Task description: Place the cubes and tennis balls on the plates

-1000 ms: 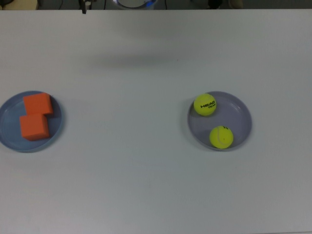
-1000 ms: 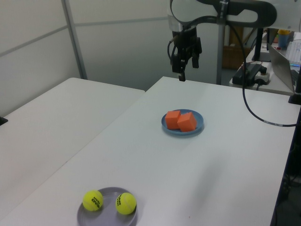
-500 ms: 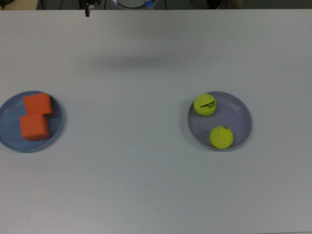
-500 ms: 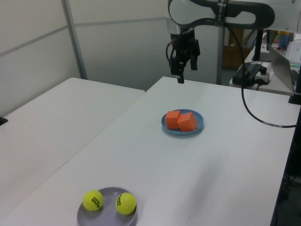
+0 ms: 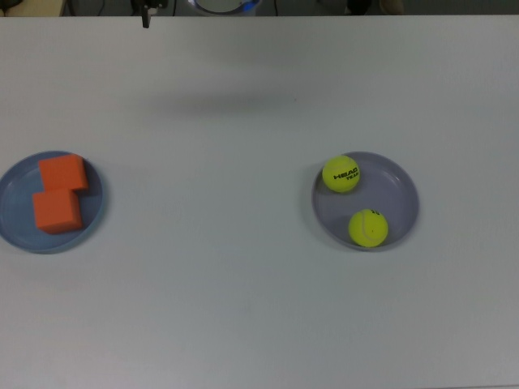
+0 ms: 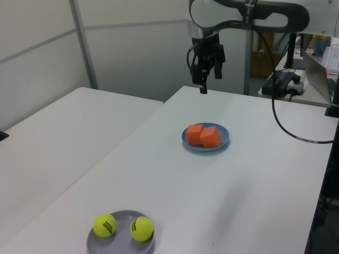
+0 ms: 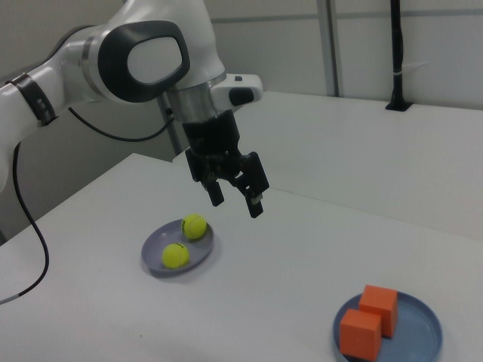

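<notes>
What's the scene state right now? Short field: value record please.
blue plate: holds both orange cubes, touching
lavender-grey plate: holds both tennis balls, apart
gripper: open, empty, raised above the white table, over neither plate
loose items on table: none seen
task: looks complete

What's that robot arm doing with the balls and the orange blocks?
Right now it holds nothing. The gripper hangs open in the air above the white table. Both orange cubes sit touching on the blue plate, and both tennis balls lie a little apart on the grey plate. Everything looks put away already.
</notes>
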